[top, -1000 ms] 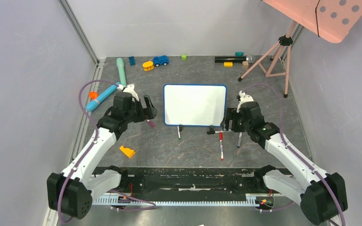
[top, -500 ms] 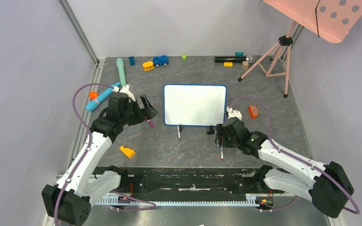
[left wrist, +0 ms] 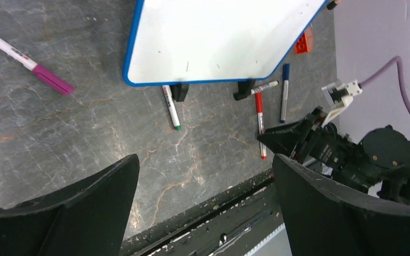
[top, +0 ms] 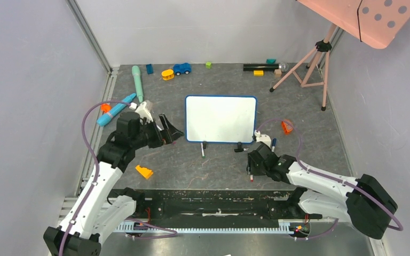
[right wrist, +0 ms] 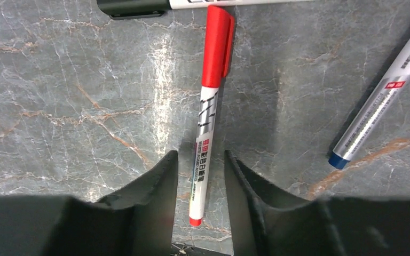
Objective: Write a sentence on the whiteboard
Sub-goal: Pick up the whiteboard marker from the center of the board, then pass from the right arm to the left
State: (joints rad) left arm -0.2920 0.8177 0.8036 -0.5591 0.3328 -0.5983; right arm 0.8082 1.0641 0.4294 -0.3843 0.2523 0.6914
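Observation:
The whiteboard, white with a blue frame, stands on black feet in the middle of the table. Its face is blank and no sentence shows on it. A red marker lies on the table in front of the board's right foot. My right gripper is down over the marker's tail end. Its fingers stand on both sides of the barrel, with a small gap on each side. My left gripper hovers wide open and empty, left of the board.
A blue marker lies right of the red one, and a black-capped one beyond it. A green marker, a magenta marker, an orange wedge and an orange brick lie nearby. Toys and a tripod stand at the back.
My right arm swung down from the board's right bottom corner onto the red marker, and its jaws narrowed around it. The left gripper drifted slightly and stayed open.

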